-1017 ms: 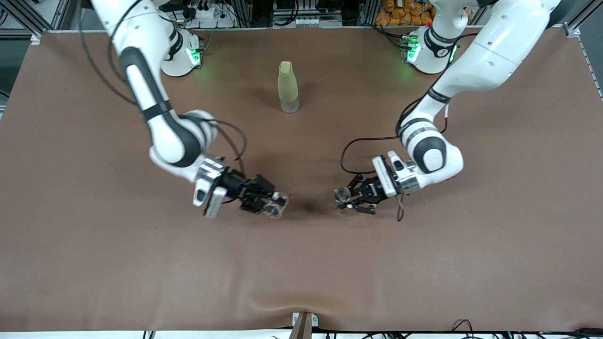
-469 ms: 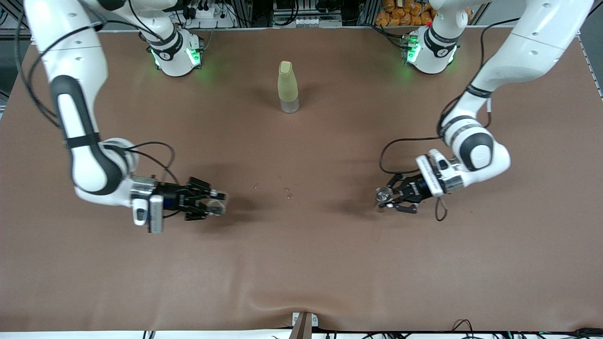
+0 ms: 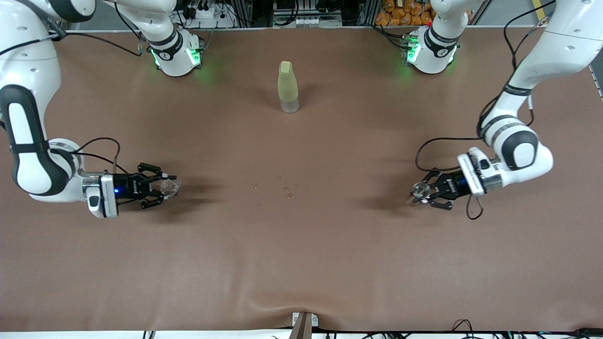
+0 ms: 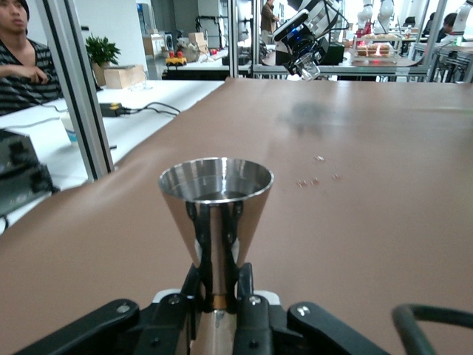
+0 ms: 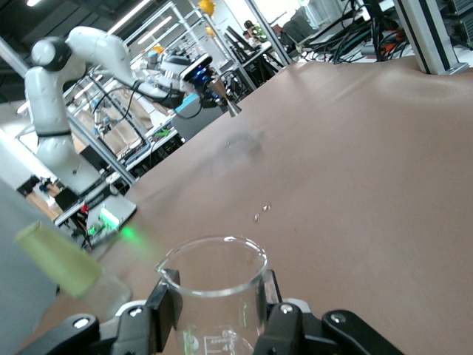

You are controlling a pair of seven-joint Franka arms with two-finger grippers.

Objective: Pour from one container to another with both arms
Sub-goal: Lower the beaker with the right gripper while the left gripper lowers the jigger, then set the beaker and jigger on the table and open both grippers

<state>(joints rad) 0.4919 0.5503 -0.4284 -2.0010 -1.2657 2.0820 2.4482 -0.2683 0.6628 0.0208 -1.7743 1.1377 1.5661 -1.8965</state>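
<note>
My right gripper (image 3: pixel 166 187) is shut on the tiny clear glass beaker (image 3: pixel 172 187), held upright well above the table toward the right arm's end. In the right wrist view the beaker (image 5: pixel 215 292) sits between the black fingers (image 5: pixel 165 305) and looks empty. My left gripper (image 3: pixel 420 195) is shut on the silver hourglass jigger (image 3: pixel 416 190), over the table toward the left arm's end. The left wrist view shows the jigger (image 4: pixel 216 211) upright, pinched at its narrow waist, with the gripper (image 4: pixel 219 287) closed round it.
The tall yellow-green bottle (image 3: pixel 288 87) stands mid-table, farther from the front camera than both grippers. A few small droplets (image 3: pixel 288 192) lie on the brown mat (image 3: pixel 301 263) between the two arms.
Both arms have swung apart from the table's middle, each toward its own end, carrying the beaker and the jigger. The beaker has come back from tilted to upright.
</note>
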